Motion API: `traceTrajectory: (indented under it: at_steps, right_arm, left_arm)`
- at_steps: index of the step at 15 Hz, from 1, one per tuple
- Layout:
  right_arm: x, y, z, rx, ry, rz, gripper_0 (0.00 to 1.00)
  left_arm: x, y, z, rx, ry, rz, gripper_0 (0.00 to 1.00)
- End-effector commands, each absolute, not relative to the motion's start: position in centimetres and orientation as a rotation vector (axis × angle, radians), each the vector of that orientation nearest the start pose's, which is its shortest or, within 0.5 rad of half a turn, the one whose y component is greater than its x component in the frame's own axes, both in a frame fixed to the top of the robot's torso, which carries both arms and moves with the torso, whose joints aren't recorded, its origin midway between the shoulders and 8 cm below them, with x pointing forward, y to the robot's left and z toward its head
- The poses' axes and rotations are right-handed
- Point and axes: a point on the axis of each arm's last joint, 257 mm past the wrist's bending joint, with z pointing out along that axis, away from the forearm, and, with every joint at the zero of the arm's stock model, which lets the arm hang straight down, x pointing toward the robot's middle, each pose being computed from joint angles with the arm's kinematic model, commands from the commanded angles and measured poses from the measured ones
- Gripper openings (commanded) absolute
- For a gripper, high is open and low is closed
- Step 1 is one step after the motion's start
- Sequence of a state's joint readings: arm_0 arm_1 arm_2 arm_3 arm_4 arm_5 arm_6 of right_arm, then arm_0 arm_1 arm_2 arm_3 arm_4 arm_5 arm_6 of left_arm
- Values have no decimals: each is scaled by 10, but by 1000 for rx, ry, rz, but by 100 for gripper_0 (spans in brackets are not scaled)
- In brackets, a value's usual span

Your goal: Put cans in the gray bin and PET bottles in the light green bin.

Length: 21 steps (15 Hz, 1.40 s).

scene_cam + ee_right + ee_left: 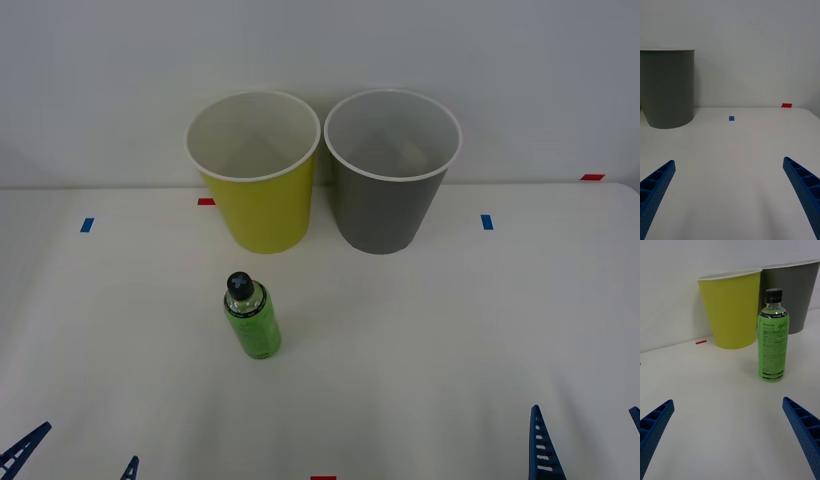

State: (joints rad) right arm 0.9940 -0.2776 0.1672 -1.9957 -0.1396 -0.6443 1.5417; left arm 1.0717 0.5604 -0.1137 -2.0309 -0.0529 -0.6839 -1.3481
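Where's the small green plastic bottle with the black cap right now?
The small green plastic bottle with the black cap stands upright on the white table, left of centre in the front view, just in front of the round yellow-green bin.
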Motion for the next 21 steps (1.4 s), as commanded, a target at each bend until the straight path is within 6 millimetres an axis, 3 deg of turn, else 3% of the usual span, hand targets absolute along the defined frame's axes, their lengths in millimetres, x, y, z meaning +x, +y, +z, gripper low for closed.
traceTrajectory:
  at_steps: [1,7,21]
  right_arm:
    - [242,-288,-235,12,1490,-50,100]
    - [242,-288,-235,12,1490,-50,100]
    - [242,-288,-235,12,1490,-50,99]
  left_arm:
    - [222,270,-241,368,1530,-164,100]
    - [258,235,-253,466,1471,-286,100]
    - [336,162,-259,619,1354,-467,100]
